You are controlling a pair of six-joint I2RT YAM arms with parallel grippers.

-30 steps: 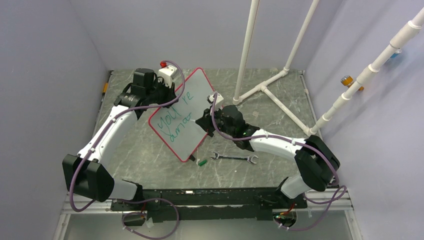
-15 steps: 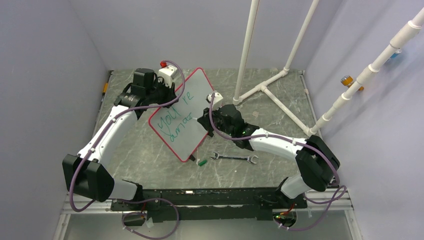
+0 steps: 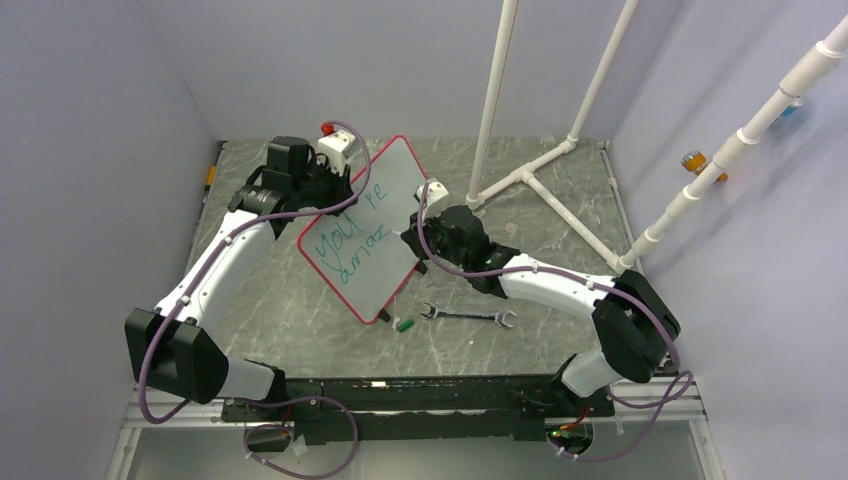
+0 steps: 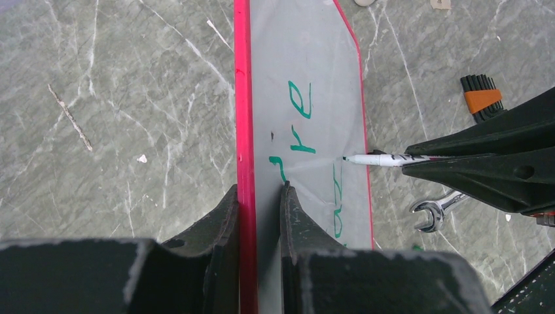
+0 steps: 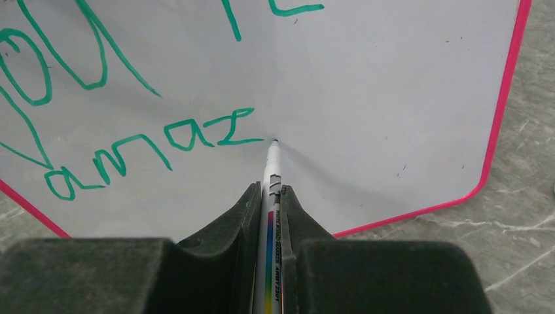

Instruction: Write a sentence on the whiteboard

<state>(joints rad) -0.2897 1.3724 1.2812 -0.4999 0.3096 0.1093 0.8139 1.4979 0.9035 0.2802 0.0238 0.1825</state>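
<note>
The whiteboard [image 3: 365, 232] with a red frame stands tilted on the table's middle left. My left gripper [image 3: 335, 190] is shut on its upper left edge; in the left wrist view the jaws clamp the red frame [image 4: 243, 131]. My right gripper [image 3: 412, 243] is shut on a white marker [image 5: 271, 171], its tip touching the whiteboard [image 5: 366, 91] just right of the green lettering [image 5: 150, 140], which reads "you're" above "amaz". The marker [image 4: 379, 159] also shows in the left wrist view, tip on the board.
A metal wrench [image 3: 468, 316] and a green marker cap [image 3: 404, 325] lie on the table near the board's lower corner. White pipes [image 3: 540, 170] stand at the back right. An orange-banded hex key set [image 4: 482, 98] lies beyond the board.
My right gripper with the marker has moved slightly right along the board, and the "z" has been added to the second line. The left arm and board stay still.
</note>
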